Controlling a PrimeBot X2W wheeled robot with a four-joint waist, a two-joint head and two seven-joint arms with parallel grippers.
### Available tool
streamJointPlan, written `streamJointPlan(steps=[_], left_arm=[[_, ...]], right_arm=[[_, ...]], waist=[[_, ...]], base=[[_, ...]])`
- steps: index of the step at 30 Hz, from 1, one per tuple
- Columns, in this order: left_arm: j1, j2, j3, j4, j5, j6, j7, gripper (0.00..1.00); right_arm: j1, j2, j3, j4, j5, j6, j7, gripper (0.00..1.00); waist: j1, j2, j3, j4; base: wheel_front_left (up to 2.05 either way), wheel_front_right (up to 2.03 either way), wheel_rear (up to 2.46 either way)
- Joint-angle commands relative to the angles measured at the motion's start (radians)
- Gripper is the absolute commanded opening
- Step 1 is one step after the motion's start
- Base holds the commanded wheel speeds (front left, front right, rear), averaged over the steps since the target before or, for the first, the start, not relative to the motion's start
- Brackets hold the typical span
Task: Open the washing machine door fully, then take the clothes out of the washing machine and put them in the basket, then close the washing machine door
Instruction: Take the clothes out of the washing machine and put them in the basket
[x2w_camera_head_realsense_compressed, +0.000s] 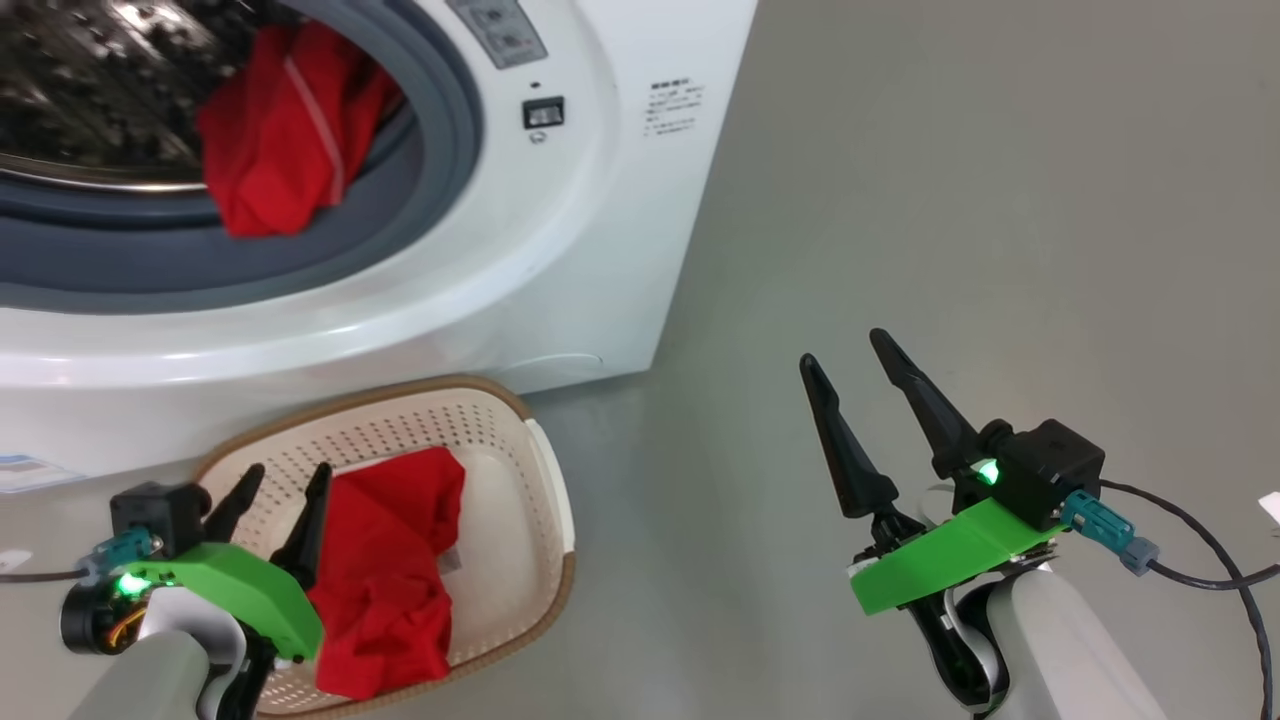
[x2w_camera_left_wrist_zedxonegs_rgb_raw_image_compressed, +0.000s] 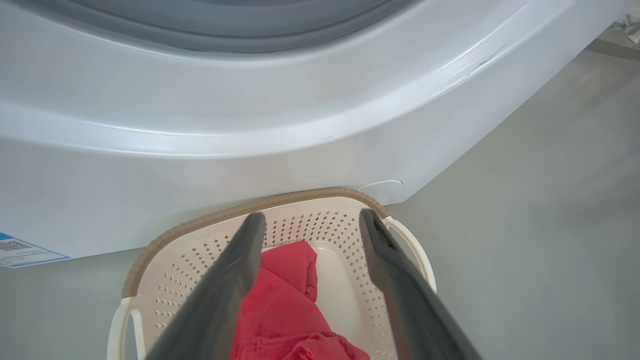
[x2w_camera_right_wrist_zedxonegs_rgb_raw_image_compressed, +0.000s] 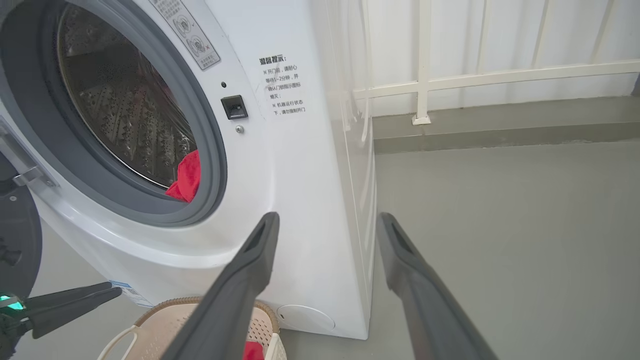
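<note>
**Unloading, half done**

Washing machine (x2w_camera_head_realsense_compressed: 600, 250): white front-loader at the upper left of the head view. Door (x2w_camera_right_wrist_zedxonegs_rgb_raw_image_compressed: 15, 240): swung open, seen as a dark round edge at the left border of the right wrist view. Drum (x2w_camera_head_realsense_compressed: 90, 90): perforated steel, ringed by a grey gasket (x2w_camera_head_realsense_compressed: 440, 150).

Red garment (x2w_camera_head_realsense_compressed: 280, 150): heaped at the mouth of the drum, lower part draped onto the gasket.

Basket (x2w_camera_head_realsense_compressed: 490, 440): cream, perforated and brown-rimmed. Set on the grey floor (x2w_camera_head_realsense_compressed: 950, 200) directly in front of the machine's base; contact with the base cannot be told. Second red garment (x2w_camera_head_realsense_compressed: 385, 580): crumpled inside the basket, reaching from near its far wall to its near rim.

Left gripper (x2w_camera_head_realsense_compressed: 288, 470): poised over the basket, fingers spread wide and pinching nothing. In the left wrist view, cloth lying below and between the two fingers.

Right gripper (x2w_camera_head_realsense_compressed: 844, 348): over bare floor, well to the right of the basket. Fingers wide apart and empty, pointing toward the machine's right front corner.

Minor details: small black latch (x2w_camera_head_realsense_compressed: 543, 112) and printed text (x2w_camera_right_wrist_zedxonegs_rgb_raw_image_compressed: 285, 85) to the right of the opening; blue label (x2w_camera_left_wrist_zedxonegs_rgb_raw_image_compressed: 20, 250) low on the front panel; white railing (x2w_camera_right_wrist_zedxonegs_rgb_raw_image_compressed: 425, 75) behind the machine.
</note>
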Motion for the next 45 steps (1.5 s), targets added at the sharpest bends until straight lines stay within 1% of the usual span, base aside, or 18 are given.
streamJointPlan(steps=[1, 8, 9, 14, 15, 21, 27, 36, 41, 45], left_arm=[[0.012, 0.041, 0.048, -0.031, 0.015, -0.003, -0.012, 1.0], [0.085, 0.044, 0.162, -0.151, 0.081, -0.003, -0.012, 1.0], [0.085, 0.044, 0.162, -0.151, 0.081, -0.003, -0.012, 1.0], [0.158, 0.031, 0.284, -0.267, 0.131, -0.001, -0.012, 1.0], [0.187, 0.025, 0.319, -0.309, 0.154, 0.004, -0.012, 1.0], [0.266, 0.003, 0.399, -0.431, 0.201, 0.02, -0.012, 1.0], [0.331, -0.003, 0.445, -0.543, 0.229, 0.045, -0.012, 1.0], [0.409, 0.018, 0.492, -0.676, 0.227, 0.092, -0.01, 1.0], [0.429, 0.022, 0.498, -0.718, 0.22, 0.108, 0.002, 1.0], [0.437, 0.019, 0.494, -0.734, 0.215, 0.114, 0.007, 1.0]], right_arm=[[-0.006, 0.006, 0.016, -0.017, -0.001, 0.002, -0.005, 1.0], [0.005, 0.006, 0.0, 0.005, -0.008, 0.002, -0.005, 1.0], [0.005, 0.006, 0.0, 0.005, -0.008, 0.002, -0.005, 1.0], [0.02, 0.006, -0.012, 0.015, -0.012, 0.002, -0.005, 1.0], [0.026, 0.006, -0.014, 0.019, -0.013, 0.002, -0.005, 1.0], [0.043, 0.003, -0.019, 0.028, -0.013, 0.002, -0.005, 1.0], [0.06, -0.017, -0.021, 0.026, 0.0, 0.002, -0.005, 1.0], [0.072, -0.042, -0.024, 0.025, 0.009, 0.002, -0.005, 1.0], [0.075, -0.049, -0.024, 0.021, 0.009, 0.002, -0.005, 1.0], [0.077, -0.053, -0.022, 0.022, 0.011, 0.002, -0.005, 1.0]], waist=[[0.0, -0.0001, -0.029, 0.025], [0.0, -0.0001, -0.09, 0.066], [0.0, -0.0001, -0.09, 0.066], [0.0, -0.0001, -0.131, 0.094], [0.0, -0.0001, -0.145, 0.105], [0.0, -0.0001, -0.184, 0.13], [0.0, -0.0001, -0.217, 0.15], [0.0, -0.0001, -0.245, 0.16], [0.0, -0.0001, -0.248, 0.164], [0.0, -0.0001, -0.251, 0.164]], base=[[0.0, 0.0, 0.0], [0.0, 0.0, 0.0], [0.0, 0.0, 0.0], [0.0, 0.0, 0.0], [0.0, 0.0, 0.0], [0.0, 0.0, 0.0], [0.0, 0.0, 0.0], [0.0, 0.0, 0.0], [0.0, 0.0, 0.0], [0.0, 0.0, 0.0]])
